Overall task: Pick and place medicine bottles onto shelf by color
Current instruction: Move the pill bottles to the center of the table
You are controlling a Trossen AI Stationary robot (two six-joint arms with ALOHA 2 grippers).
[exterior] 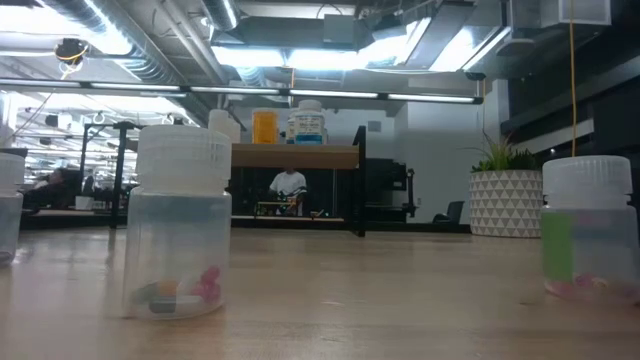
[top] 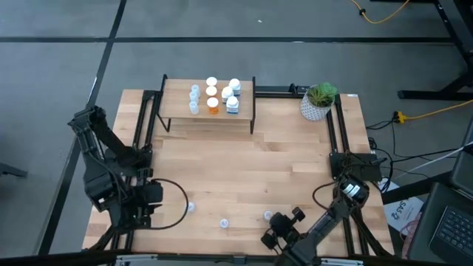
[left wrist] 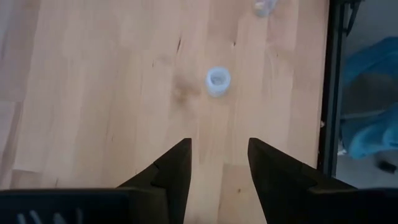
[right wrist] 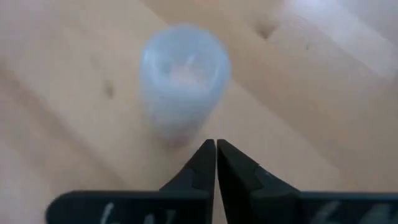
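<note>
The right gripper (right wrist: 216, 146) is being held pinched shut on nothing, hovering low with a pale vial (right wrist: 183, 78) standing upright just ahead of its tips. The left gripper (left wrist: 219, 152) is being kept spread open and empty, with another vial (left wrist: 218, 81) sitting a bit in front of it. Far off from both, the shelf (top: 177, 90) holds the other bottles (top: 213, 102).
</note>
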